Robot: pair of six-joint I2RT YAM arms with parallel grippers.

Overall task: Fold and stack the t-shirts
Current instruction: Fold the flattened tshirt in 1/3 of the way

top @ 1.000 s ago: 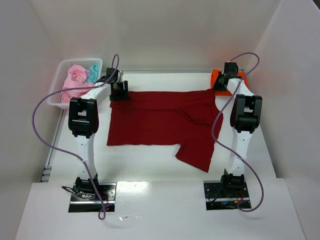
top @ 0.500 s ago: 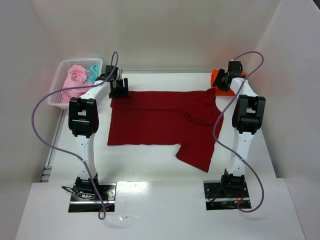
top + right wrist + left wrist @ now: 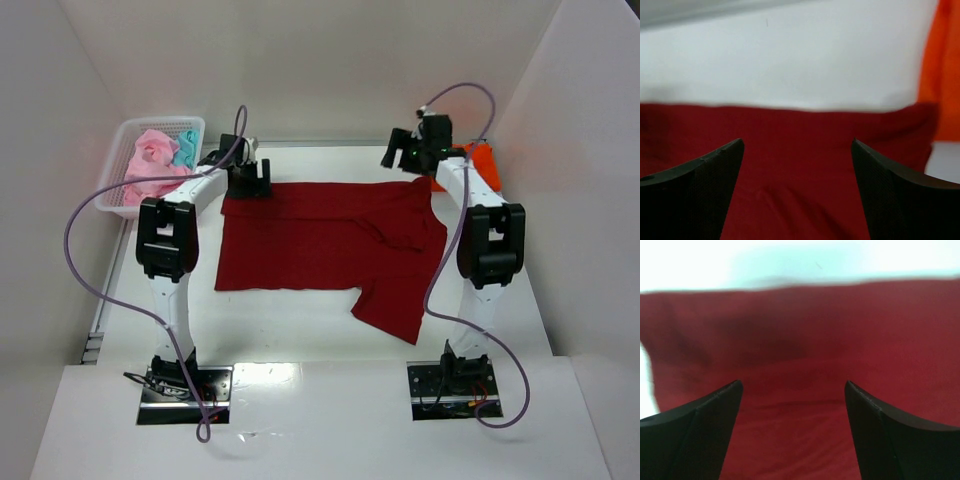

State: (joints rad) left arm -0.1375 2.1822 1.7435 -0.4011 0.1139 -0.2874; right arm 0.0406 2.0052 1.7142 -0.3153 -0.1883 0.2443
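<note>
A large dark red t-shirt (image 3: 320, 240) lies spread flat on the white table, one sleeve hanging toward the near right. My left gripper (image 3: 247, 180) hovers over its far left corner; in the left wrist view the gripper (image 3: 794, 390) is open with only red cloth (image 3: 800, 330) below. My right gripper (image 3: 405, 155) is at the shirt's far right edge, also open (image 3: 797, 147) above the cloth (image 3: 790, 130). A bright orange t-shirt (image 3: 480, 160) lies at the back right, seen too in the right wrist view (image 3: 945, 70). Pink t-shirts (image 3: 150, 160) and a teal one (image 3: 186, 150) sit in the basket.
The white mesh basket (image 3: 160, 121) stands at the back left, beside the left arm. White walls enclose the table on three sides. Bare table (image 3: 790, 60) shows beyond the red shirt's far edge.
The right gripper has gone from shut to open and swung left, away from the orange shirt, along the red shirt's far edge. The left gripper has opened wider and shifted slightly right.
</note>
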